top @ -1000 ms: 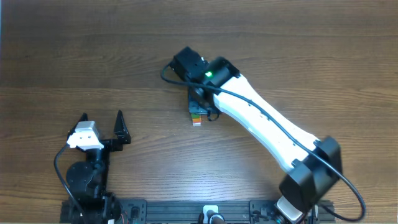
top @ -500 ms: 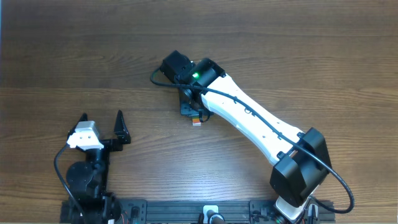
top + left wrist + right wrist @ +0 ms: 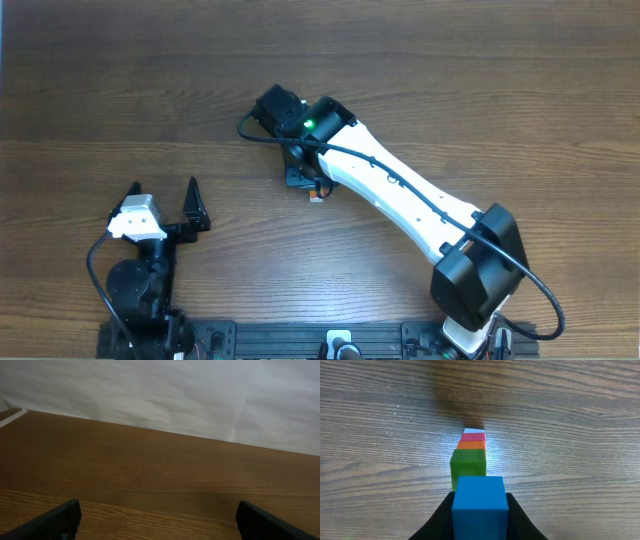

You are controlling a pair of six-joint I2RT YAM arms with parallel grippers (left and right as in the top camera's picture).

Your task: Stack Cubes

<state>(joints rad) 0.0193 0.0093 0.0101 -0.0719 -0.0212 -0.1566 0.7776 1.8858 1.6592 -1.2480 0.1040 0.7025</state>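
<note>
Quick update: over the last sec the right arm swung left a bit, so the right hand (image 3: 480, 519) now sits right over the small tower of cubes (image 3: 315, 194) mid-desk. It's clamped on the solid blue cube (image 3: 480, 505), which hangs just above the green cube (image 3: 468, 467). Under that are the orange cube (image 3: 471, 445), pink cube (image 3: 473, 436) and white cube (image 3: 474, 430), afaict. Blue looks a touch off-centre vs green tho, so imo it needs a nudge before lowering. Meanwhile the left hand (image 3: 165, 200) sits wide open w/ nothing in it, near left on the brown wood-grain desk (image 3: 480, 100)
</note>
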